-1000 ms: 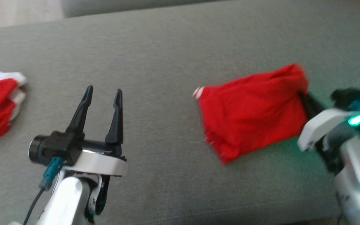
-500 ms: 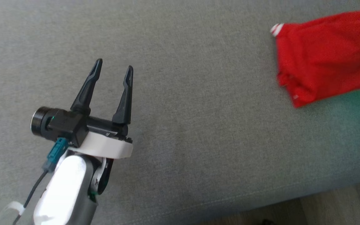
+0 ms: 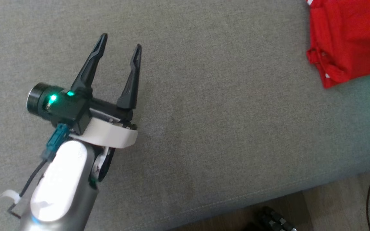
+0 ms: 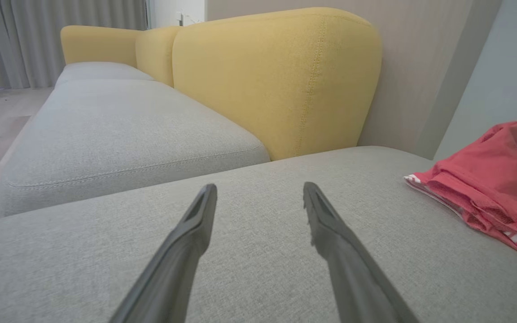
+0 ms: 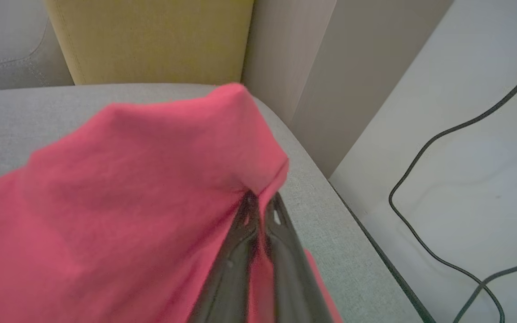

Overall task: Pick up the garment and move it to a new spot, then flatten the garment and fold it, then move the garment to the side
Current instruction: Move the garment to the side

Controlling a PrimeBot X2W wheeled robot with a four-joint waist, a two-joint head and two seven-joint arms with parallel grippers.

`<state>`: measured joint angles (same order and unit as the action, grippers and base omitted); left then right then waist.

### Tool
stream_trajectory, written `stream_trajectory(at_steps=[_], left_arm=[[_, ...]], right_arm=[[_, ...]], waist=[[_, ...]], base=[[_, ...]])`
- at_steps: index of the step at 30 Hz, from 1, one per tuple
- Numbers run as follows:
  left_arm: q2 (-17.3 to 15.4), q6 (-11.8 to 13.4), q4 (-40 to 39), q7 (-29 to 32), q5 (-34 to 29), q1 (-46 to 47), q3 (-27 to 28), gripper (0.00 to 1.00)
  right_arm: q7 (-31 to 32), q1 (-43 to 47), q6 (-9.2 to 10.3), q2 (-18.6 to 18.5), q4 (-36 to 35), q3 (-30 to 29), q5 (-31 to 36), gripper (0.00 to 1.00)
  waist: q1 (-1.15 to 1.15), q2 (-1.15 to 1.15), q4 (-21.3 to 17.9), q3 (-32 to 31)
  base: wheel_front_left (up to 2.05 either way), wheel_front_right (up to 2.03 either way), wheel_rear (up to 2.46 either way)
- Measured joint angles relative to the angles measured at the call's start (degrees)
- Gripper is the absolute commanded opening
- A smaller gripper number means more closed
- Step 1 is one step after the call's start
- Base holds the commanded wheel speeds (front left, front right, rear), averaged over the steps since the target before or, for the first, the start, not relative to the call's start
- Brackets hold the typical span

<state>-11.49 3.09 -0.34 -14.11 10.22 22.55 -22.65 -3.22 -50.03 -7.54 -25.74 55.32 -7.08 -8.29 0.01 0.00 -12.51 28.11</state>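
Note:
The garment (image 3: 348, 41) is a folded red piece with white trim, lying at the top right of the grey sofa seat (image 3: 204, 112) in the head view. In the left wrist view the garment (image 4: 487, 188) lies at the right, one corner lifted. My right gripper (image 5: 260, 202) is shut on the garment (image 5: 128, 202), pinching a raised fold near the seat's end. My left gripper (image 3: 120, 45) hovers open over bare cushion, well to the left of the garment, nothing between its fingers (image 4: 198, 224).
Yellow backrest cushions (image 4: 276, 76) stand behind the seat. Another grey seat cushion (image 4: 119, 130) lies further along. The seat's front edge runs lower right, with wood floor (image 3: 332, 208) and a thin black cable (image 3: 369, 192) beyond. A cable (image 5: 442, 179) also trails on the pale surface past the seat's end.
The head camera has swung, so the garment now sits at the view's top right and the second red heap at the left has left the view. The left gripper stays open.

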Motion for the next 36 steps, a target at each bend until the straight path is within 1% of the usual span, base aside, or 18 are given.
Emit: stream_trajectory(at_steps=[3,4,5,6,9,13,16,20,23,27,32,36], left_arm=[[0.0,-0.1,0.2,0.0,0.0,0.8,-0.7,1.0],[0.1,-0.1,0.3,0.0,0.0,1.0,-0.7,1.0],[0.1,-0.2,0.4,0.0,0.0,1.2,-0.7,1.0],[0.1,-0.2,0.4,0.0,0.0,1.3,-0.7,1.0],[0.3,-0.1,0.9,0.0,0.0,1.3,-0.7,1.0],[0.5,-0.1,2.0,-0.1,0.1,1.2,-0.7,1.0],[0.7,0.0,2.5,-0.1,0.6,1.1,-0.7,1.0],[0.9,0.6,3.0,-0.2,1.3,-0.7,-0.2,1.0],[1.0,1.5,3.6,-0.2,2.1,-3.8,1.1,1.0],[1.1,3.1,3.3,-0.2,2.8,-7.5,3.2,1.0],[1.3,4.9,2.2,-0.4,3.2,-11.0,6.1,1.0],[1.2,6.0,1.8,-0.6,4.2,-14.9,9.0,1.0]], right_arm=[[-0.9,-1.5,0.01,0.7,3.2,-2.4,3.0,0.0],[-1.2,-1.9,0.0,0.8,4.2,-3.2,3.9,0.13],[-1.5,-2.3,0.0,1.0,5.3,-4.2,4.6,0.47],[-1.9,-2.6,0.0,1.0,6.1,-5.1,5.4,1.0],[-3.4,-3.2,0.01,1.5,8.4,-7.1,7.6,1.0],[-5.7,-3.4,0.0,2.4,9.4,-9.4,10.0,1.0],[-7.2,-3.4,0.0,3.2,9.2,-10.0,11.1,1.0],[-9.7,-2.9,0.0,6.1,6.3,-9.3,12.0,1.0],[-10.7,0.1,0.01,9.0,1.5,-7.9,11.8,1.0],[-11.0,8.4,0.0,12.8,-7.0,-5.7,9.8,1.0],[-10.8,19.8,0.01,16.8,-20.0,-2.9,7.1,1.0],[-7.5,28.6,0.0,19.8,-31.3,-0.2,5.4,1.0]], waist=[[0.0,0.0,0.4,0.6],[0.0,0.0,0.5,0.8],[0.0,0.0,0.8,0.9],[0.0,0.0,1.0,1.0],[0.0,0.0,1.6,0.9],[0.0,0.0,2.0,-0.3],[0.0,0.0,2.2,-1.3],[-0.01,0.0,2.6,-4.1],[-0.01,0.0,3.0,-6.7],[-0.01,0.0,3.9,-10.4],[-0.01,0.0,6.0,-14.5],[-0.01,0.0,8.0,-17.3]], base=[[0.0,0.0,0.0],[0.0,0.0,0.0],[0.0,0.0,0.0],[0.0,0.0,0.0],[0.0,0.0,0.0],[0.0,0.0,0.0],[0.0,0.0,0.0],[0.0,0.0,0.0],[0.0,0.0,0.0],[0.0,0.0,0.0],[0.0,0.0,0.0],[0.0,0.0,0.0]])
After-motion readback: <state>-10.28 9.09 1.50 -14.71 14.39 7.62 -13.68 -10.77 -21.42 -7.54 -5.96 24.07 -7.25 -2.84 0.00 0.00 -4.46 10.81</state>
